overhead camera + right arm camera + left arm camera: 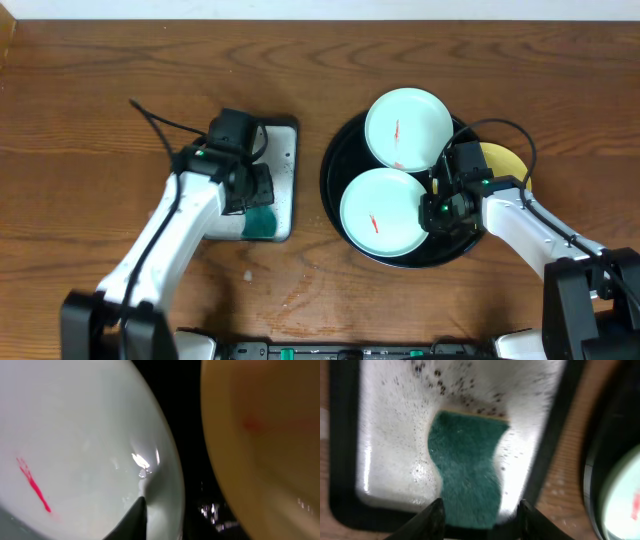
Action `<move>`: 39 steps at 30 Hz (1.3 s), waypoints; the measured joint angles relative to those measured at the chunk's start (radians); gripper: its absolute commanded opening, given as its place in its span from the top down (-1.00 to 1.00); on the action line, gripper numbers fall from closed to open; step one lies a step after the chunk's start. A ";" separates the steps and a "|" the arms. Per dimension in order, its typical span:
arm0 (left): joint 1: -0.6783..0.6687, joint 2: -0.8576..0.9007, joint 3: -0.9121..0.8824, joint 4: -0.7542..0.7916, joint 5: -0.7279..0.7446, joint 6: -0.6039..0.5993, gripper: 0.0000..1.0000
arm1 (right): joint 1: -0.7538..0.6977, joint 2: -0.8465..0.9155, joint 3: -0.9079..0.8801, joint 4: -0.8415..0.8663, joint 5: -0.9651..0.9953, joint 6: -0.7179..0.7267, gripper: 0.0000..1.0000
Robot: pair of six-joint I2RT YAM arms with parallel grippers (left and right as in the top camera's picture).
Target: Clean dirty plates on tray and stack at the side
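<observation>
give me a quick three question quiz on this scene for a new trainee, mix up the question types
1. How many mint plates lie in the black tray?
2. The green sponge lies in: A) the black tray, B) the silver tray, C) a mint plate.
3. True or false: the right claw is over the silver tray.

Key: 1 two; 2 B; 3 false, it is over the black tray, at the nearer mint plate's rim.
</observation>
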 measured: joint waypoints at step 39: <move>0.000 0.079 -0.031 0.062 -0.015 -0.044 -0.16 | 0.018 -0.006 -0.034 0.182 0.026 -0.050 0.02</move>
